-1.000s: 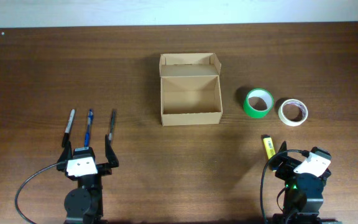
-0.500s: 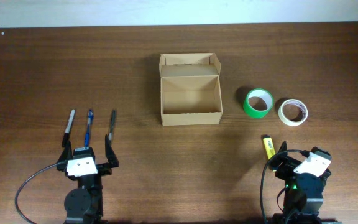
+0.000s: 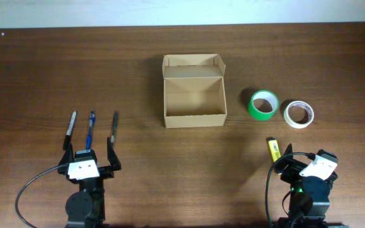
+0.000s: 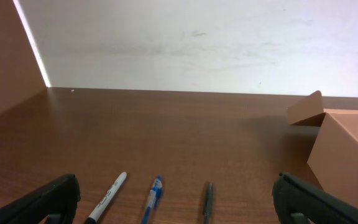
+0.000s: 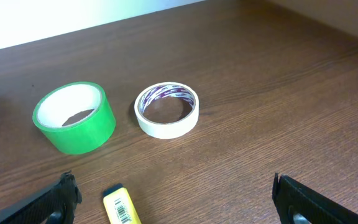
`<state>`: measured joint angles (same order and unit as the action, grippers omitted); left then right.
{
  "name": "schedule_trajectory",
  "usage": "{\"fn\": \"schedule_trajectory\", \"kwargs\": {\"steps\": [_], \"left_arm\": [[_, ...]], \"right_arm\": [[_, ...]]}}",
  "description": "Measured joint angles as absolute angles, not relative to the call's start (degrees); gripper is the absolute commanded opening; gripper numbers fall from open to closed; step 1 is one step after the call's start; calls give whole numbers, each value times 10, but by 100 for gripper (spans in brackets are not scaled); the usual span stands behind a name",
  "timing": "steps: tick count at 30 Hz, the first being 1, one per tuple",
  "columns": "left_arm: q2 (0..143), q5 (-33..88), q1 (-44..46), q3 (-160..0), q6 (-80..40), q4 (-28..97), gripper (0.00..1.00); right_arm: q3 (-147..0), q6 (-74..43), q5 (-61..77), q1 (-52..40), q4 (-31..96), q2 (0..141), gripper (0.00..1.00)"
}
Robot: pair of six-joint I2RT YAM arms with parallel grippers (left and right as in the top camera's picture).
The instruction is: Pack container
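Nothing had moved over the last second. The small tan cardboard box (image 3: 194, 101) stood open and empty. The left gripper (image 3: 88, 153) and right gripper (image 5: 174, 202) waited well short of it, jaws wide, holding nothing. Packing hadn't begun.

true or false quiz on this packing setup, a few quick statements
1. The container is open and empty. True.
2. The green tape roll lies inside the container. False: it sits on the table to the container's right, beside the white tape roll.
3. Three pens lie side by side just ahead of the left gripper. True.
4. The right gripper holds the yellow marker. False: this gripper is open and empty, and the marker lies on the table.
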<state>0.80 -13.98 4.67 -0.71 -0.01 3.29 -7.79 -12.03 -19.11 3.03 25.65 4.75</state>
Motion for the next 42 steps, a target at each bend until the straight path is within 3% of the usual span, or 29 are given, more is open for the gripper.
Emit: {"fn": "schedule_trajectory", "kwargs": {"steps": [9,14,19,24,34,37,38,42], "left_arm": [[8,-103,47,-7,-1,37,99],[13,-96,46,-16,-8,54,99],[103,-110,15,-119,-20,89,99],[288,-97,-44,-304,-12,163,99],[730,72,-186,-703,35,327,99],[813,124,-212,-788,37,352,99],[833,135,-217,-806,37,356,99],[892,161,-223,-830,37,364,99]], "right_arm": [[-78,-123,-146,30,247,48,99],[-76,-134,-50,30,170,49,99],[-122,-121,6,30,165,84,99],[-296,-68,25,30,267,222,99],[-752,-38,65,30,529,616,99],[-837,-37,81,30,568,694,99],[-852,-38,84,30,569,709,93],[-905,-57,89,30,598,784,89]]}}
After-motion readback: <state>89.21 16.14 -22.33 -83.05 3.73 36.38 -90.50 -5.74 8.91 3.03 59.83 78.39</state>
